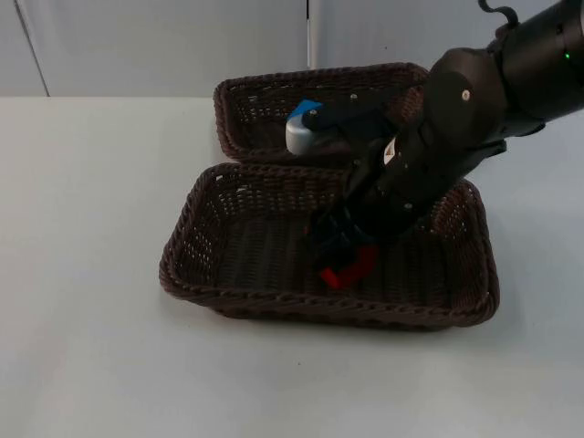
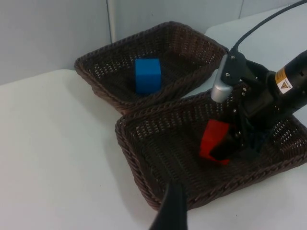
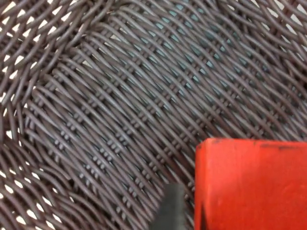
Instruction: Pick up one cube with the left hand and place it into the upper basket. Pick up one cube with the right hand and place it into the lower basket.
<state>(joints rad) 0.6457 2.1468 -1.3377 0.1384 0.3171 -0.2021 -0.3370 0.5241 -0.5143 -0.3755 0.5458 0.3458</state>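
The right gripper (image 1: 345, 258) is opening its jaws around the red cube (image 2: 214, 140), low inside the lower basket (image 1: 205, 283), just above its woven floor; the right wrist view has the cube's red face close over the weave; the blue cube (image 2: 147, 74) lies in the upper basket (image 2: 96, 72), which touches the lower one along its far rim; both stand on the white table (image 1: 82, 228); the left gripper (image 2: 171, 211) waits apart, its jaws' state unclear.

No legible txt or nos
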